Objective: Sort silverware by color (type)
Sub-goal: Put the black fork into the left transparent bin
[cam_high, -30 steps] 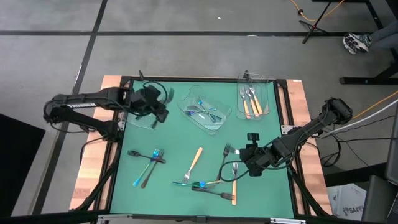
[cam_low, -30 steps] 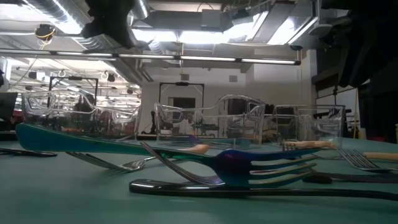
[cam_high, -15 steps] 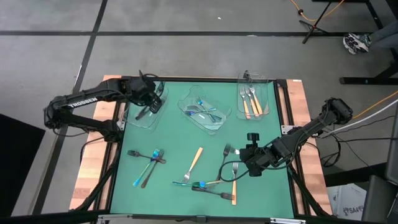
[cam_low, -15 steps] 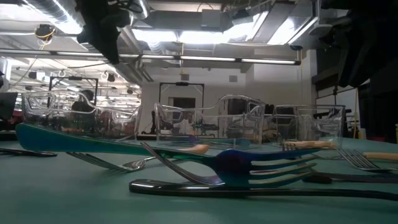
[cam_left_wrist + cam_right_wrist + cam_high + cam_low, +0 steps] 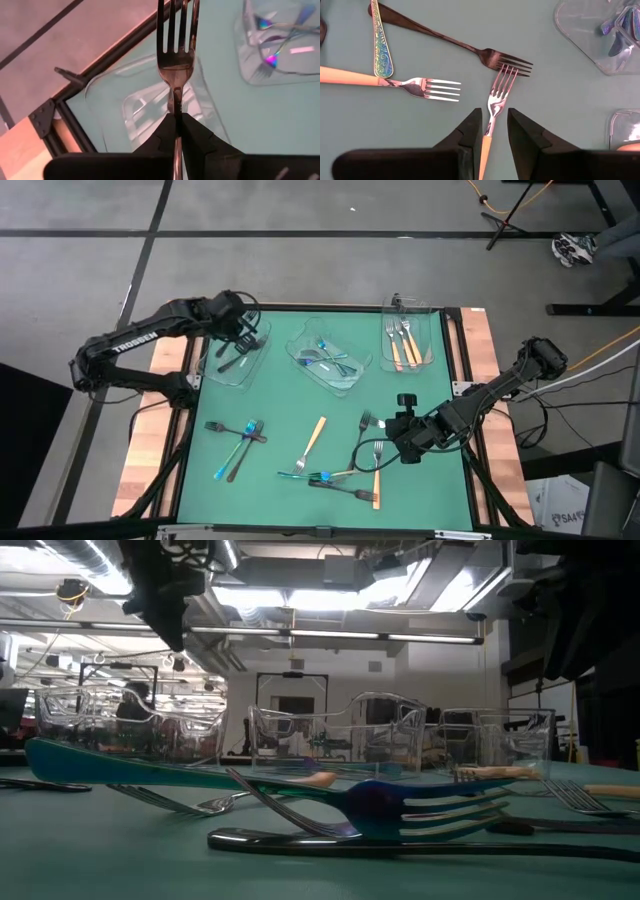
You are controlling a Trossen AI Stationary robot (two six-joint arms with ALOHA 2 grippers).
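Holding a dark fork (image 5: 175, 55) clenched above the left clear tray (image 5: 107, 85), the left gripper (image 5: 176, 131) may drop it outside if releasing too high.

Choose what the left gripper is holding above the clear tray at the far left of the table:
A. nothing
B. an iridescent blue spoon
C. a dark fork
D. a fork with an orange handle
C: in the left wrist view the left gripper is shut on the dark fork, its tines pointing out over the clear tray.
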